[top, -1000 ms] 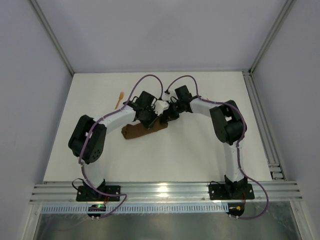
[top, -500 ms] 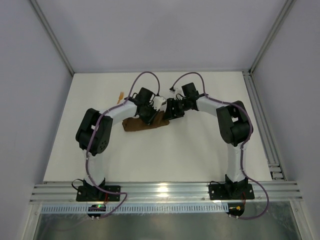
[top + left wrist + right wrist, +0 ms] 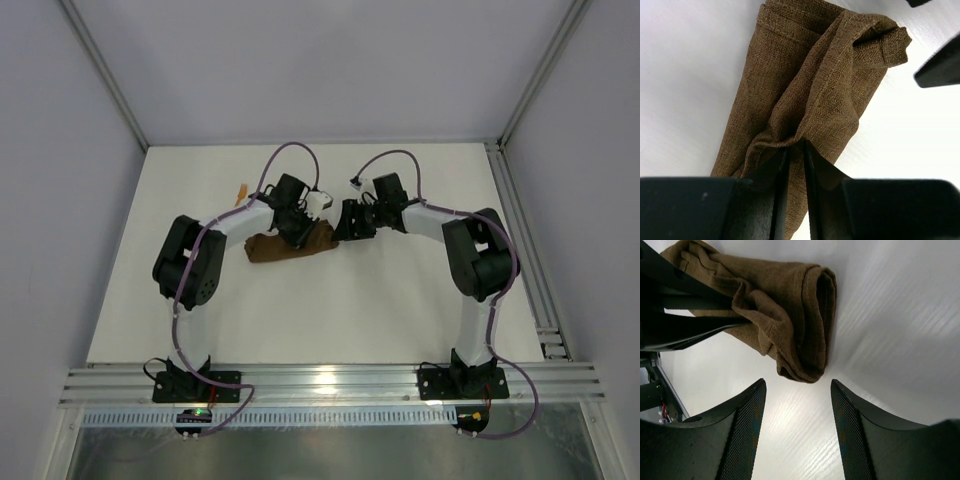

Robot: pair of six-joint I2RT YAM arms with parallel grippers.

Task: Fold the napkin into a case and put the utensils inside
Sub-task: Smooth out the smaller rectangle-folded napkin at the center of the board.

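Observation:
The dark brown napkin (image 3: 285, 248) lies on the white table as a narrow, rumpled, layered bundle. My left gripper (image 3: 796, 147) is shut on a raised fold of the napkin (image 3: 810, 85) near the bundle's middle. Just off the bundle's right end, my right gripper (image 3: 797, 385) stands open, the napkin's (image 3: 790, 305) rolled end lying ahead of its fingertips without touching them. In the top view the left gripper (image 3: 297, 230) and the right gripper (image 3: 345, 222) face each other. A sliver of an orange utensil (image 3: 242, 191) shows behind the left arm; the rest is hidden.
The white table (image 3: 400, 310) is walled by grey panels, with a metal rail (image 3: 520, 240) along its right edge. The left arm's fingers (image 3: 690, 325) cross the left of the right wrist view. A right fingertip (image 3: 940, 65) shows at the upper right of the left wrist view.
My right gripper has opened, let go of the napkin's right end and drawn back to the right. The left gripper kept its hold and shifted the bundle slightly away from the arm bases.

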